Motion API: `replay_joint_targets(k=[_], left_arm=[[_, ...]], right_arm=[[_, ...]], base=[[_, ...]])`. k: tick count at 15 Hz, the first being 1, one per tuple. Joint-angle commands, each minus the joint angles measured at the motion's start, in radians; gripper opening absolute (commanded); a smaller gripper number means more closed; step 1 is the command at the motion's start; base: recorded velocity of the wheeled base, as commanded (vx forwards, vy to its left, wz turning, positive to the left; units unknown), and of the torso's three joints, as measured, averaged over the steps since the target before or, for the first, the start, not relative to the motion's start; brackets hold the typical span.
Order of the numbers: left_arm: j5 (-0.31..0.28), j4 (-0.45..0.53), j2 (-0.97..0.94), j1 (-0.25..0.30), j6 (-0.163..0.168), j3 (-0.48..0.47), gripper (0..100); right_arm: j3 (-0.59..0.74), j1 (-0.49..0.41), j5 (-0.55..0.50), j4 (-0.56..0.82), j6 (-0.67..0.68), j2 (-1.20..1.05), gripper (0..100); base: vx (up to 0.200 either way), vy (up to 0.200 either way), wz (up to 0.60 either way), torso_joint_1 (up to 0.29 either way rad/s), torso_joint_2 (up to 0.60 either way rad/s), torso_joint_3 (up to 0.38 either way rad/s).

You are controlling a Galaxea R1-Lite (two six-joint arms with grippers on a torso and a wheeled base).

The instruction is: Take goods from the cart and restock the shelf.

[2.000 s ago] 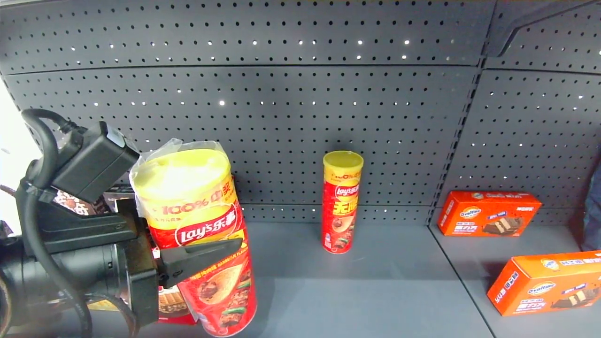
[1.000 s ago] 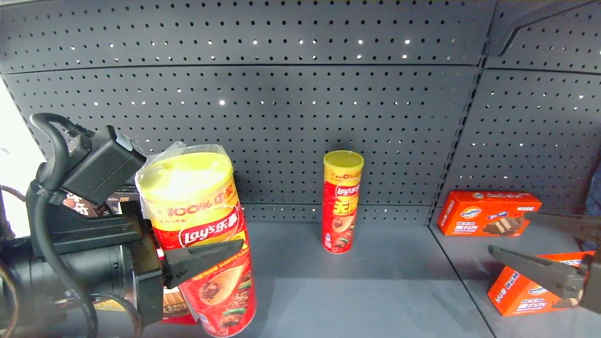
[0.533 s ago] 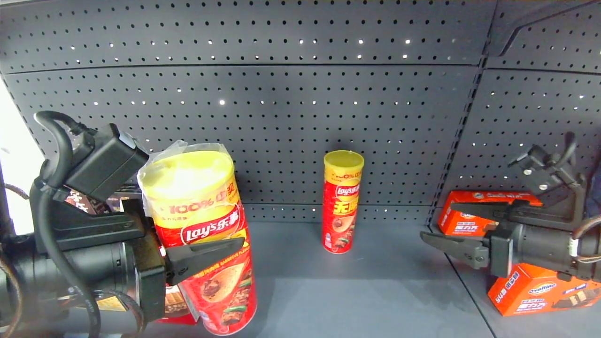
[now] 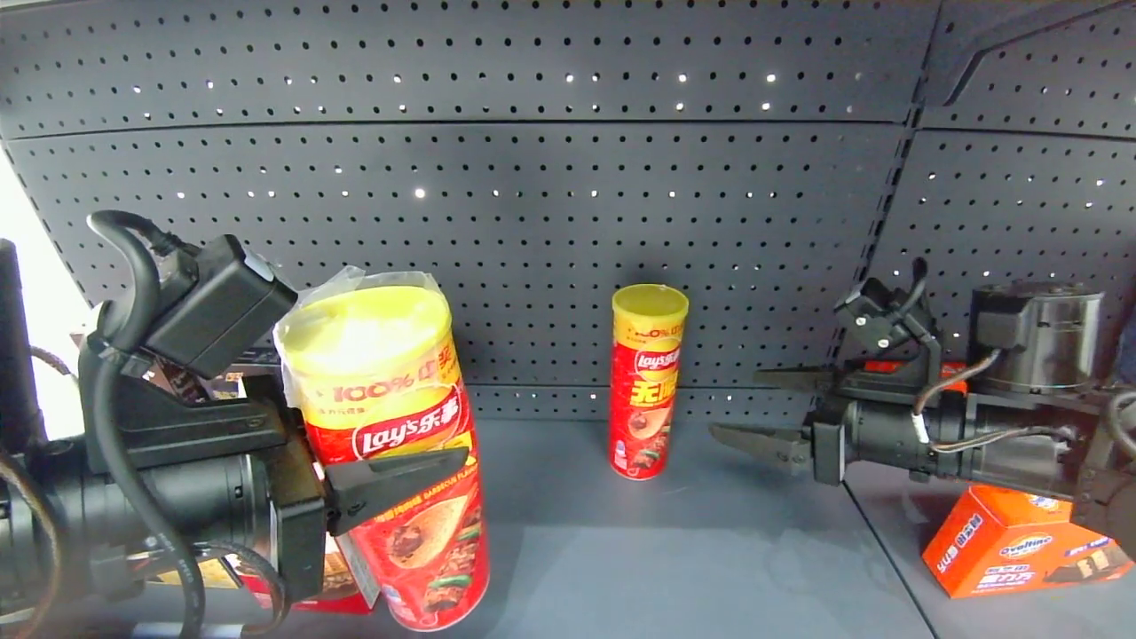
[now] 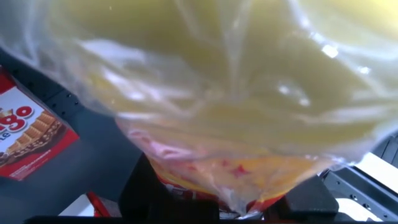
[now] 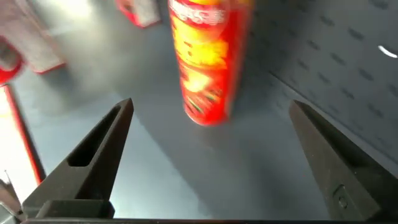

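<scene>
My left gripper [image 4: 390,484] is shut on a big red chip can with a yellow lid [image 4: 390,444] wrapped in clear plastic, held upright at the shelf's front left. The can's yellow top [image 5: 217,93] looms close in the left wrist view. A second, slimmer red chip can [image 4: 645,382] stands upright on the grey shelf [image 4: 710,550] against the pegboard. My right gripper [image 4: 763,410] is open, level with that can's lower half and just to its right, fingers pointing at it. The standing can [image 6: 208,62] lies ahead of the open fingers [image 6: 93,155] in the right wrist view.
An orange box [image 4: 1021,550] lies at the shelf's front right, partly under my right arm. Another orange box behind the arm is mostly hidden. A red-and-white biscuit box [image 5: 28,137] lies on the shelf's left. The perforated back panel [image 4: 532,222] closes off the rear.
My right arm came in from the right edge and travelled left until its open fingers are close to the standing can. The left gripper with its can drifted slightly right.
</scene>
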Motion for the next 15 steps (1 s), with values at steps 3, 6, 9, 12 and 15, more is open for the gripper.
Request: replay_joint_targets(k=[3,6,9,12,15], left_arm=[[-0.002,0.000,0.004,0.000,0.000,-0.012,0],[-0.002,0.000,0.006,-0.002,0.000,-0.019,0],[-0.002,0.000,0.014,-0.002,0.002,-0.022,0],[-0.002,-0.001,0.018,-0.002,0.002,-0.028,0],[-0.002,-0.001,0.034,-0.003,0.003,-0.042,0]], right_arm=[[-0.054,-0.004,0.111,-0.088,0.000,0.160,100],[-0.081,-0.007,0.178,-0.123,0.000,0.204,100],[-0.102,-0.011,0.204,-0.147,0.000,0.249,100],[-0.140,-0.009,0.206,-0.149,0.000,0.282,100],[-0.159,-0.004,0.206,-0.151,0.000,0.319,100]], base=[[0.000,0.000,0.00,0.000,0.00,0.000],[0.000,0.000,0.00,0.000,0.00,0.000],[0.000,0.000,0.00,0.000,0.00,0.000],[0.000,0.000,0.00,0.000,0.00,0.000],[0.000,0.000,0.00,0.000,0.00,0.000]])
